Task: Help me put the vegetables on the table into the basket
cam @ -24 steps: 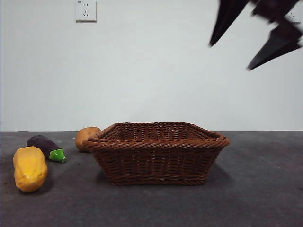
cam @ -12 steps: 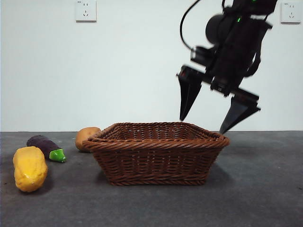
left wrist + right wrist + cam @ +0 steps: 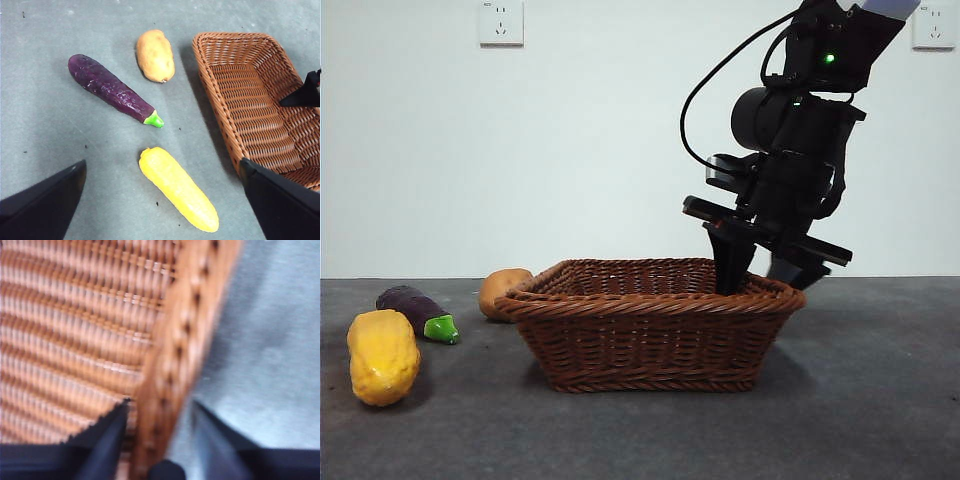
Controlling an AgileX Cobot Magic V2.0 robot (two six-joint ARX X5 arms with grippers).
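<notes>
The brown wicker basket [image 3: 650, 302] stands mid-table. My right gripper [image 3: 761, 276] is down at its right rim, open, with one jaw inside the basket and one outside. In the right wrist view the braided rim [image 3: 172, 360] runs between the jaws of this gripper [image 3: 157, 410]. The yellow corn cob [image 3: 383, 357], the purple eggplant [image 3: 412, 308] and the tan potato [image 3: 502, 288] lie on the table left of the basket. My left gripper [image 3: 162, 167] is open and empty, high above the corn [image 3: 177, 187], eggplant [image 3: 110, 89] and potato [image 3: 155, 55].
The dark grey table [image 3: 860, 400] runs wide on both sides of the basket. A white wall with two sockets [image 3: 501, 22] stands behind. The left wrist view shows the basket [image 3: 215, 90] beside the vegetables, with a tip of the right gripper [image 3: 305, 94] over it.
My right arm has come down from the top right corner to the basket's right rim, and its jaws now straddle that rim. The vegetables and basket have not moved.
</notes>
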